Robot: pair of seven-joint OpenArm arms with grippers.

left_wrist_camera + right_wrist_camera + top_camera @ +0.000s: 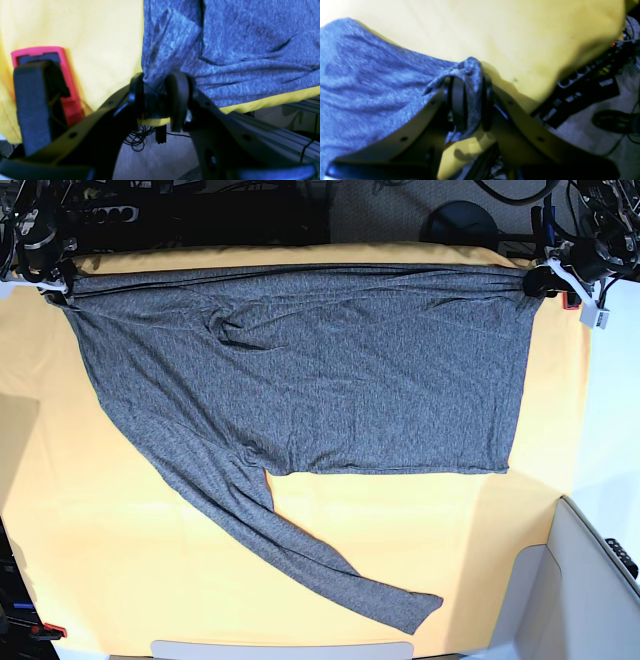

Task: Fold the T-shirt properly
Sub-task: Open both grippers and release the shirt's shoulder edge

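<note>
The T-shirt [330,380] lies spread across the yellow-orange cloth [130,570], its top edge pulled taut between my two hands, one long sleeve [300,550] trailing away from them toward the near edge. My left gripper [156,100] is pinched on a bunched corner of the fabric, jaws close together with the knit squeezed between. My right gripper [470,105] clamps the opposite corner the same way, cloth draped over one finger. Beside my left hand sits a red clamp [62,82], I think; it's blurry.
</note>
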